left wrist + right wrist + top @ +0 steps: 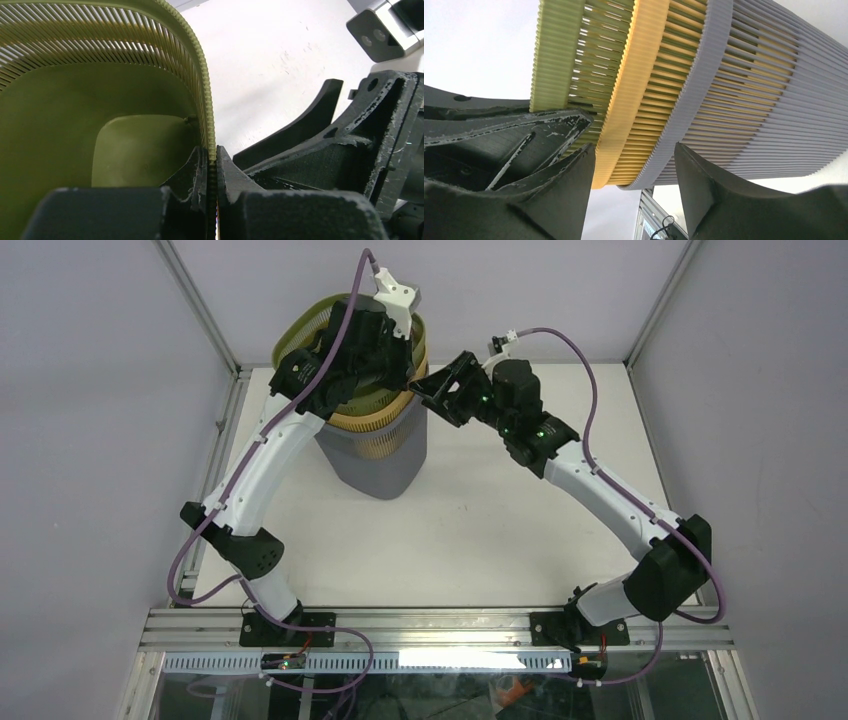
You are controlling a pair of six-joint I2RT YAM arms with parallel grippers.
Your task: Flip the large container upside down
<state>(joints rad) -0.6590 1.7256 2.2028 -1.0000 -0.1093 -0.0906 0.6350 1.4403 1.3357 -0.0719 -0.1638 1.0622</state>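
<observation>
Three slatted baskets stand nested on the table: a grey outer one [385,465], the largest, a yellow one [378,432] and an olive-green inner one [300,325]. The green one rises above the other rims. My left gripper [385,350] is shut on the green basket's rim [207,100], one finger inside and one outside [216,150]. My right gripper [432,392] is open beside the stack at rim height. In the right wrist view [634,147] its fingers sit just apart from the yellow [634,90] and grey [774,100] rims, touching nothing I can see.
The white table [500,530] extends right and in front of the baskets. Metal frame rails [225,430] run along the table's left edge, close to the stack. The two grippers are close together at the baskets' right side.
</observation>
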